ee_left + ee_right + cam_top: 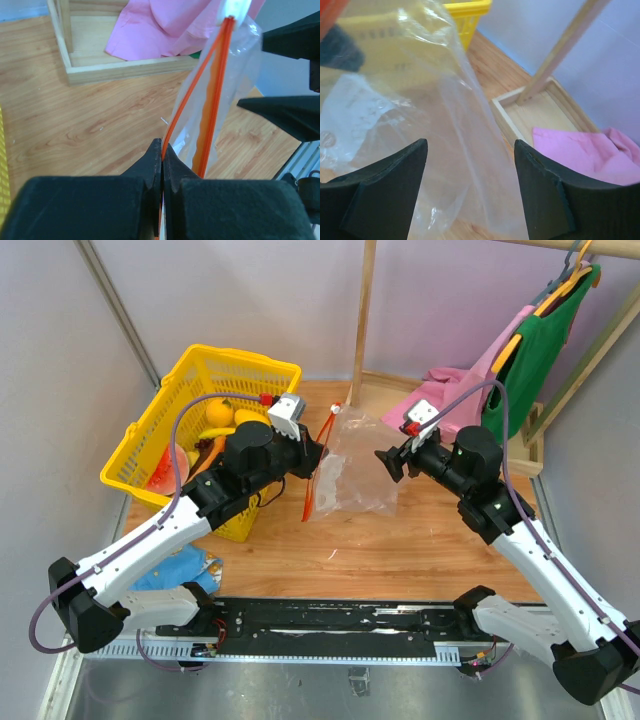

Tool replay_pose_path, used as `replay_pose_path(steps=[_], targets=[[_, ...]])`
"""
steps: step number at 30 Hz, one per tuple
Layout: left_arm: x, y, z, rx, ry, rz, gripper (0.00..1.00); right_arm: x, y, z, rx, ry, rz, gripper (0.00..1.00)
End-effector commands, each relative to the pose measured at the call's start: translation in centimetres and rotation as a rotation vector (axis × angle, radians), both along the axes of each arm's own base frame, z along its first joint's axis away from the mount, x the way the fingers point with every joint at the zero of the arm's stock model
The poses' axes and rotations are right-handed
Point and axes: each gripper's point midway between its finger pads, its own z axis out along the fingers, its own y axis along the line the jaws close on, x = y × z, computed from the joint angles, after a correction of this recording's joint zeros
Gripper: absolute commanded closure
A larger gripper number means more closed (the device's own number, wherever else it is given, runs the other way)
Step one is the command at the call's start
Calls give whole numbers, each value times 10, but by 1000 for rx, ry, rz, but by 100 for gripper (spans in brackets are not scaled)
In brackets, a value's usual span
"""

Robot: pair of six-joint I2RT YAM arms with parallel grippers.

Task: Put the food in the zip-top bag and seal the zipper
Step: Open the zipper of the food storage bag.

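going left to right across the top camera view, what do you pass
yellow basket → left gripper → zip-top bag → right gripper → pink cloth → green garment

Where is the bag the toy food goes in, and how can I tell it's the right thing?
Find the big yellow basket on the left of the wooden table. Just right of it, between the left gripper and the right gripper, is the zip-top bag. It is the only see-through, crinkly thing there, with a thin red strip along the edge the left gripper pinches.
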Motion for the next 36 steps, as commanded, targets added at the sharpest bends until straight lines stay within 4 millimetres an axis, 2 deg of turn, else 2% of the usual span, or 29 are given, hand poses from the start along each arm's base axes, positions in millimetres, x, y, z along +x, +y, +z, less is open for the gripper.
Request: replay_pose_path(steps=[1,3,5,13,19,26,31,36], targets=[[7,6,18,-77,9,136,100,12,-46,14,88,16,-314,28],[10,9,19,-82,18,173,100,13,-62,17,88,-6,-398,27],[14,11,17,-86,37,209,100,11,-63,21,87,-18,-394,26],[18,0,24,-152,56,294,100,-5,-14,20,220,124,-197,26],[26,1,10,-136,130,499,100,-25,27,26,287,128,-101,27],[22,-12,3,-211,176,510,100,-46,60,31,331,136,-43,33],[21,-16,1,-247,203,510,100,-47,75,10,331,190,-49,42],[18,-22,-3,-260,233,488,100,-38,73,-15,326,221,-124,54]])
